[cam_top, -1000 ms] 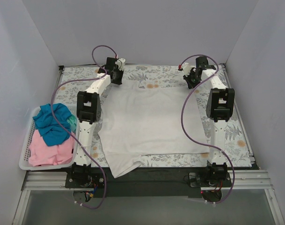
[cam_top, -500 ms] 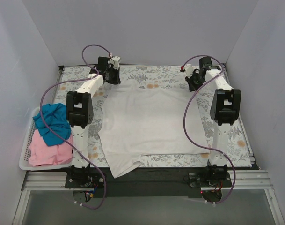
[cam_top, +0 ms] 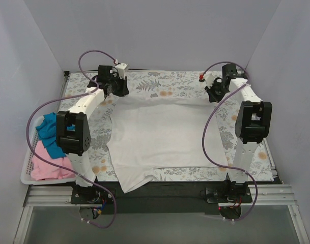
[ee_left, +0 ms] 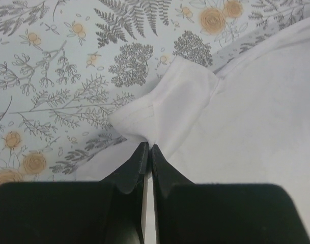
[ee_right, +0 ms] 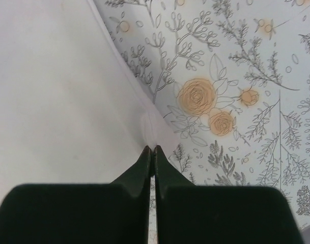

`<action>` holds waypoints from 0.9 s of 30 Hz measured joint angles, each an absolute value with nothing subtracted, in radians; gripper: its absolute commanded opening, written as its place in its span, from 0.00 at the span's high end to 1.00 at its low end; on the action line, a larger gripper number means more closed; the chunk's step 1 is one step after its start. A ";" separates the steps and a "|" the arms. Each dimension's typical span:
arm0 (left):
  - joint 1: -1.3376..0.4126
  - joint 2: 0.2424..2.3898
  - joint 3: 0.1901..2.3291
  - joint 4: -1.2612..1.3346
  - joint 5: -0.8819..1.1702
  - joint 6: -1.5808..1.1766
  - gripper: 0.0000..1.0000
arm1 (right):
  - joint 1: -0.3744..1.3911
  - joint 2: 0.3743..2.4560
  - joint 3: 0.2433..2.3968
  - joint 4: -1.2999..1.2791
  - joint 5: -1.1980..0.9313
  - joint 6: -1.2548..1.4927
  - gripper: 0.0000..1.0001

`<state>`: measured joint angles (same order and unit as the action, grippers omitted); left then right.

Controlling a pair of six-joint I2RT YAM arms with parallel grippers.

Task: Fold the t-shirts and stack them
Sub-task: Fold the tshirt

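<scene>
Left claw (ee_left: 146, 148) clamped on white t-shirt (cam_top: 160, 132) | right claw (ee_right: 151, 149) likewise | arms outstretched

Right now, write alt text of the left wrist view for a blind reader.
The black left gripper, jaws closed, pinches a bunched fold of the plain white cloth t-shirt. The shirt spreads toward the picture's right over the pale floral-patterned table cover.

At the bottom centre you see the right claw (ee_right: 151, 149), its two dark fingers (ee_right: 142, 163) pressed together on the hem of the plain white soft cloth t-shirt (ee_right: 58, 91), which puckers slightly at the tips. The shirt fills your left side. The grey-and-orange floral-patterned cover of the table (ee_right: 246, 56) lies bare on your right, with the hem running diagonally between them.
</scene>
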<state>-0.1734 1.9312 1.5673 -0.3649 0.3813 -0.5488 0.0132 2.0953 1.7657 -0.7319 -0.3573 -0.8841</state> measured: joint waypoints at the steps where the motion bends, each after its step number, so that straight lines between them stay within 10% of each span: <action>1: -0.173 1.910 1.541 -0.368 0.382 -0.538 1.00 | 0.013 2.080 1.742 -0.732 -0.358 -0.896 0.99; 27: -0.260 1.673 1.133 -0.496 0.264 -0.523 1.00 | 0.013 1.966 1.465 -0.731 -0.316 -1.022 0.99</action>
